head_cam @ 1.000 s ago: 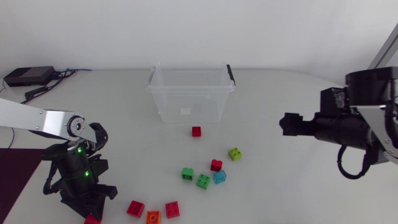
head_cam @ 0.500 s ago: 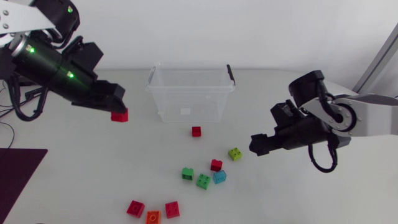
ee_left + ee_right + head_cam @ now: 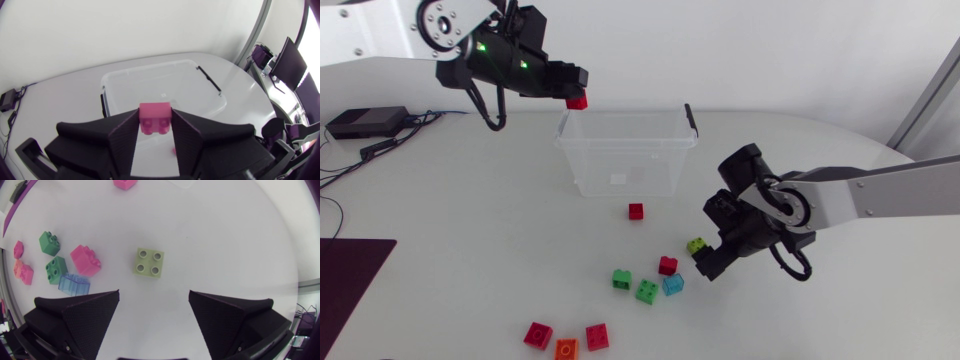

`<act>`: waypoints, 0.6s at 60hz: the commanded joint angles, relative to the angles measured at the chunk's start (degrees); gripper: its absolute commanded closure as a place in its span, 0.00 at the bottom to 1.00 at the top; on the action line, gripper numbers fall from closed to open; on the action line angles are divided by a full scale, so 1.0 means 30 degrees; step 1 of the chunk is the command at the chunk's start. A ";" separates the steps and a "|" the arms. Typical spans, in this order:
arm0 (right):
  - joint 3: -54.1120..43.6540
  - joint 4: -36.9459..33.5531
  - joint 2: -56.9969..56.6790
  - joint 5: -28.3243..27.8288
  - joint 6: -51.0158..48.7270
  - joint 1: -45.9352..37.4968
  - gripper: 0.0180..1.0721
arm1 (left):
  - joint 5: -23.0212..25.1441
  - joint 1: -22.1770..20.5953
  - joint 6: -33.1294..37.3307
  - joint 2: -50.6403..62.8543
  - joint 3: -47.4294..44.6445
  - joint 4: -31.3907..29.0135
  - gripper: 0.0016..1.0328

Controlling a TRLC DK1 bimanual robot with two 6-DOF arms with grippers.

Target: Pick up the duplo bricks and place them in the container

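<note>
Head view, ten bricks (image 3: pixel 647 291), one container (image 3: pixel 600 165)

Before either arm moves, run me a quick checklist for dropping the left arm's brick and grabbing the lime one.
1. Left gripper shut on red brick: ok.
2. Red brick fully over container opening: cannot tell.
3. Container top open: ok.
4. Right gripper open: ok.
5. Lime brick ahead of its gap, studs up: ok.
</note>
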 commanded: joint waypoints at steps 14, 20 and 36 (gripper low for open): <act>0.1522 0.0473 0.2079 0.0055 -0.0638 0.0048 0.05 | -0.0075 0.0786 -0.0351 0.4637 0.4548 0.0597 0.26; 0.2049 0.0415 0.2811 0.0055 -0.0580 0.0077 0.05 | -0.0310 0.1138 0.0235 0.3230 0.3757 0.0597 0.11; 0.4539 -0.2427 0.3895 0.0290 0.2174 0.0722 0.10 | -0.0251 0.1519 0.2901 -0.0461 0.3640 -1.1239 0.11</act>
